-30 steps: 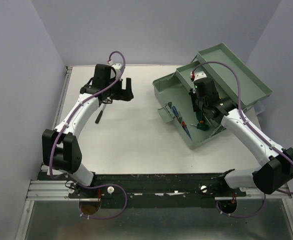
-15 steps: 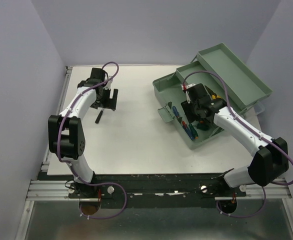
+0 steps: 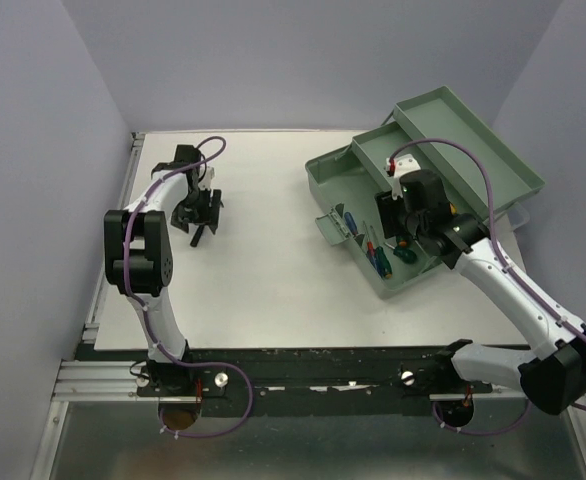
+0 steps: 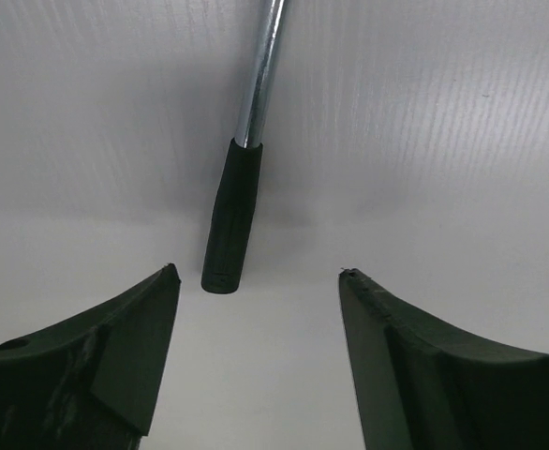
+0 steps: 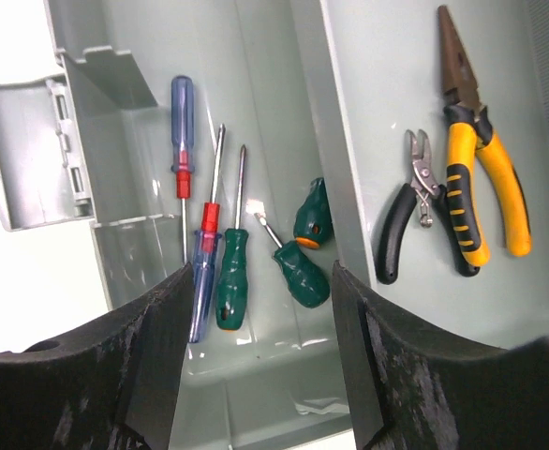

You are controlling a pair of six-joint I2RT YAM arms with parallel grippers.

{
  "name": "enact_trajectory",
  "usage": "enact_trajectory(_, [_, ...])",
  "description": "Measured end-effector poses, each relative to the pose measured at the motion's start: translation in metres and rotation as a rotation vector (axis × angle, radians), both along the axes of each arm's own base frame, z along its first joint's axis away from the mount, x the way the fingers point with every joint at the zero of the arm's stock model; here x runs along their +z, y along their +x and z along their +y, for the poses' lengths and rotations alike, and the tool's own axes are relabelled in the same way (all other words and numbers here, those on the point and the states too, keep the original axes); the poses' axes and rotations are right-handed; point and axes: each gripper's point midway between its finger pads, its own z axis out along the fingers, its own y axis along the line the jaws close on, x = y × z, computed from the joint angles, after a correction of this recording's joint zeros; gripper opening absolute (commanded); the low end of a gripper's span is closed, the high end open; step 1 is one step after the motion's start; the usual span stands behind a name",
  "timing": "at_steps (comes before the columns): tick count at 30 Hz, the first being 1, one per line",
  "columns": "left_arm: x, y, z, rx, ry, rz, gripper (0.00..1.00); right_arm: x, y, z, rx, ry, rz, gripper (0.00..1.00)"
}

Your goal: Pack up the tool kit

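The tool kit's grey-green box stands open at the right, its lid folded back. In the right wrist view its deep compartment holds a blue-handled screwdriver, a second blue one and three green-handled ones. The tray beside them carries yellow-black pliers and small black cutters. My right gripper hovers open and empty above the screwdrivers. The hammer lies on the table at the far left. Its black grip lies just ahead of my open left gripper, untouched.
A small hinged flap sticks out from the box's left side. The white table ends at a raised rail on the left. Purple-grey walls close in behind and on both sides.
My left arm has swung left and down towards the hammer's grip. My right gripper has opened over the screwdriver compartment and pulled back a little.
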Motion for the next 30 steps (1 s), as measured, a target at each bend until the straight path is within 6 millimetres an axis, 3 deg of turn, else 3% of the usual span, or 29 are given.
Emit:
enact_trajectory(6, [-0.021,-0.003,0.004,0.009,-0.003,0.069,0.52,0.006,-0.005,-0.003,0.000,0.022,-0.039,0.68])
enact_trajectory(12, [-0.031,-0.007,0.010,0.016,0.033,0.106,0.48,0.000,-0.009,-0.003,-0.014,0.043,-0.033,0.68])
enact_trajectory(19, [-0.034,-0.005,0.012,0.020,0.050,0.120,0.02,0.007,-0.009,-0.002,-0.033,0.093,-0.067,0.69])
enact_trajectory(26, [-0.028,-0.004,0.007,0.014,0.058,0.090,0.00,0.021,-0.012,0.000,-0.049,0.163,-0.113,0.73])
enact_trajectory(30, [0.002,-0.008,-0.018,-0.028,0.013,-0.014,0.00,0.027,-0.014,0.011,-0.041,0.249,-0.114,0.72])
